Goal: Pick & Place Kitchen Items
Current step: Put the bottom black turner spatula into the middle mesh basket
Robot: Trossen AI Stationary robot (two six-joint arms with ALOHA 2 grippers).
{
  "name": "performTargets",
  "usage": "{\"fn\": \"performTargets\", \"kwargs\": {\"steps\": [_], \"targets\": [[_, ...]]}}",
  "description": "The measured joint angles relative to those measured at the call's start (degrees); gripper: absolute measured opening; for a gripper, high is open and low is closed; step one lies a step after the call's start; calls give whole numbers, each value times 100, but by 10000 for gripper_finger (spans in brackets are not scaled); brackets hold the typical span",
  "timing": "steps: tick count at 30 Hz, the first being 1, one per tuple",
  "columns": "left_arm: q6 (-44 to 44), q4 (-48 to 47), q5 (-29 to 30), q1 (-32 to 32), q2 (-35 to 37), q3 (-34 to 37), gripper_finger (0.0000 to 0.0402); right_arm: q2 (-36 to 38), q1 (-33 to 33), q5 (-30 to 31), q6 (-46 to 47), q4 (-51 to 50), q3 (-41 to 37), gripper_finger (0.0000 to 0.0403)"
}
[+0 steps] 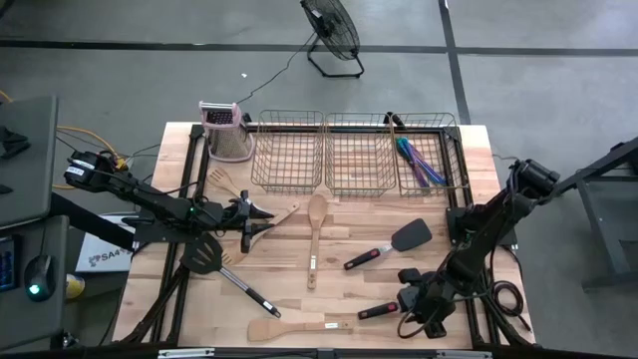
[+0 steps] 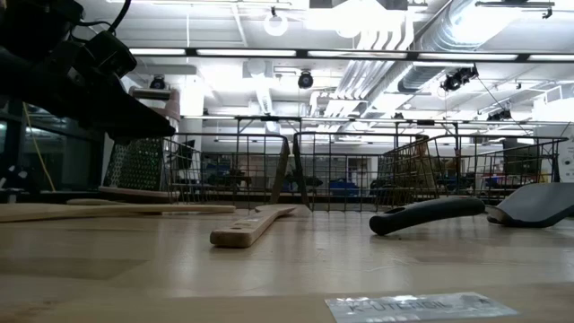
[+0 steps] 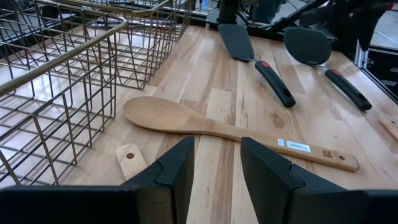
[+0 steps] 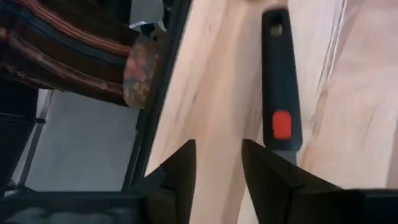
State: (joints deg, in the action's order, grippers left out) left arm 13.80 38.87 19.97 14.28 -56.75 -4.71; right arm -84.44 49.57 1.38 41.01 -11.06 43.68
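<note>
A: Right, your left claw (image 3: 214,171) hangs just above the tabletop (image 1: 349,254), fingers parted and holding nothing. The long wooden spoon (image 3: 230,127) lies straight ahead of it, bowl towards the wire baskets (image 1: 354,150), handle running away from them.

B: So you'd go for that spoon?

A: That's my reading. Bring the claw down over the neck of the handle, one finger on each side, and square it across the shaft so the spoon won't pivot when you lift.

B: And the right claw (image 4: 217,165)?

A: It sits low at the near right of the tabletop, fingers apart, empty. A black spatula handle with a red mark (image 4: 281,93) lies just beside it, not between the fingers. You'd need to shift sideways before closing.

B: What's in the way?

A: A short wooden handle end (image 3: 129,160) rests right beside the left fingers; mind you don't pinch it along with the spoon. The basket wall stands close to the spoon's bowl, so lift clear before swinging over the rim. Two black spatulas (image 3: 252,53) lie farther off, well apart from the spoon. The box grater (image 1: 225,130) stands at the baskets' left end; blue-purple cutlery (image 1: 419,163) lies in the rightmost basket.
</note>
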Motion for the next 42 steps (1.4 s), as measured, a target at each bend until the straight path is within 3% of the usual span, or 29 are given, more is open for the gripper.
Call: {"fn": "performTargets", "kwargs": {"steps": [8,11,37,42], "targets": [[0,0,-2,-2,0,0,129,-75,-5,174,-171,-244,0,223],[0,2,0,0,-2,0,129,-84,12,259,-374,-295,0,240],[0,-2,-1,-1,-2,-1,129,-1039,115,835,-1421,-452,15,228],[-1,-2,-1,-1,-1,0,129,-1045,115,974,-1767,-462,15,202]]}}
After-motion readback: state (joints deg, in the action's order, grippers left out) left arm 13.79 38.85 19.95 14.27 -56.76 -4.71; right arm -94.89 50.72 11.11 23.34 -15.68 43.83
